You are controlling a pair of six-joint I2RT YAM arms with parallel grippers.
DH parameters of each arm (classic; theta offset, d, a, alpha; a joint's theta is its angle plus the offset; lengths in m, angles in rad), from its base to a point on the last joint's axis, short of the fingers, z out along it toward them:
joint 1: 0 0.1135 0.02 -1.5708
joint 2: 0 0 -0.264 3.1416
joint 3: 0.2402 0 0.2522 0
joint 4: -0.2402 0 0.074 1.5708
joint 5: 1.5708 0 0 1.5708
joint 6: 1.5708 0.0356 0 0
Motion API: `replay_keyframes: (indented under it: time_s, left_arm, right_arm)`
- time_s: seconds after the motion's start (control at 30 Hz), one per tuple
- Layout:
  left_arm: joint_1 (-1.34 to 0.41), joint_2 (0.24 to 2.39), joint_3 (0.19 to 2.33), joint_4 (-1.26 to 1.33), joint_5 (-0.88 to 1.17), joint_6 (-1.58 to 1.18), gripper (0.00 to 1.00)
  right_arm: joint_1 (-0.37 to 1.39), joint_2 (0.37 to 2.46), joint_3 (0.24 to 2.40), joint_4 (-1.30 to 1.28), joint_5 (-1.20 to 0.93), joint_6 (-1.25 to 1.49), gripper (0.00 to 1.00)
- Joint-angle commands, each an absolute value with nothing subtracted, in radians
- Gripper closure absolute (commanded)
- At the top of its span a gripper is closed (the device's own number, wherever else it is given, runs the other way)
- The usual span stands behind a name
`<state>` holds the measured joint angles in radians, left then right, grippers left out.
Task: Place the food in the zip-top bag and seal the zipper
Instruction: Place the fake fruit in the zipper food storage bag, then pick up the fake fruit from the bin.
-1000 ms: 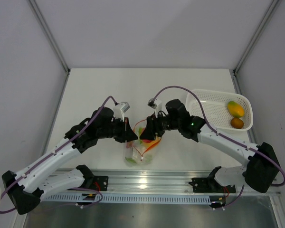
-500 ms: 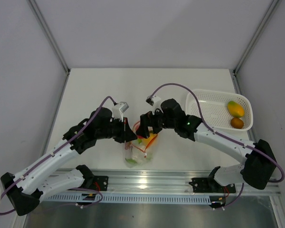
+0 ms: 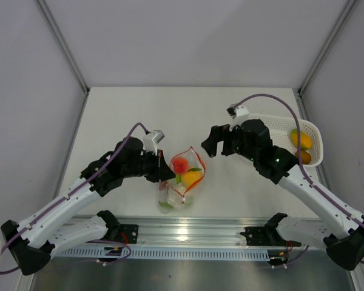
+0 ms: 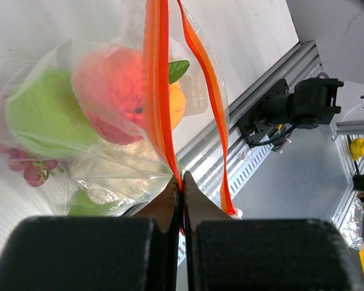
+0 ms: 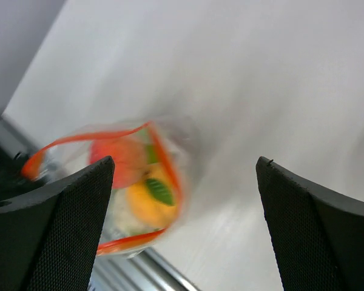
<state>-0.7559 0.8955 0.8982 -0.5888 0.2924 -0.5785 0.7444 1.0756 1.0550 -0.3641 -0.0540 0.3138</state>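
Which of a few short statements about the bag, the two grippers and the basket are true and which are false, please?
1. The left gripper is pinched shut on the zipper. True.
2. The right gripper holds a piece of food. False: it is open and empty, away from the bag.
3. The zip-top bag is sealed. False: the two sides of its strip stand apart, so the mouth is open.
4. Two pieces lie in the white basket: a yellow-orange piece and a brown piece. True.
5. The red fruit lies on the table beside the bag. False: it is inside the bag.
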Motion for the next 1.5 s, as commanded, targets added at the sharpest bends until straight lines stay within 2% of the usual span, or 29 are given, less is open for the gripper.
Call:
replay_keyframes:
  time_s: [0.0,0.03,0.07,0.17,0.37,0.5,0.6,0.77,0.93,1.17,1.47]
  left_arm:
    - [-0.747,0.879,0.902,-0.558,0.308,-0.591,0.99]
    - [-0.747,0.88,0.9,-0.555,0.311,-0.592,0.99]
    - [-0.747,0.879,0.897,-0.554,0.311,-0.592,0.99]
    - [-0.747,0.873,0.888,-0.548,0.316,-0.594,0.99]
    - [-0.747,0.879,0.887,-0.551,0.324,-0.583,0.99]
    - [-0.747,0.882,0.891,-0.552,0.336,-0.58,1.0]
    - [-0.747,0.887,0.893,-0.552,0.341,-0.578,0.99]
    - [-0.747,0.913,0.891,-0.542,0.356,-0.566,0.99]
    - [-0.747,0.949,0.911,-0.537,0.391,-0.56,1.0]
    - [-0.747,0.972,0.916,-0.569,0.396,-0.551,0.99]
    - [-0.747,0.997,0.936,-0.595,0.391,-0.557,0.99]
  right_arm:
    - [0.629,1.051,1.071,-0.437,0.161,0.325,0.01]
    - [0.577,1.049,1.068,-0.442,0.217,0.333,0.01]
    - [0.556,1.052,1.057,-0.443,0.359,0.342,0.01]
    - [0.441,1.069,1.017,-0.387,0.535,0.37,0.01]
    - [0.232,1.186,0.942,-0.189,0.707,0.302,0.01]
    - [0.134,1.398,1.024,-0.157,0.814,0.186,0.01]
    - [0.103,1.561,1.09,-0.085,0.883,-0.01,0.01]
    - [0.081,1.73,1.23,-0.149,0.822,-0.179,0.0]
    - [0.049,1.807,1.241,-0.132,0.818,-0.267,0.01]
    - [-0.038,1.881,1.235,-0.127,0.827,-0.276,0.01]
    - [-0.055,1.942,1.253,-0.118,0.851,-0.244,0.01]
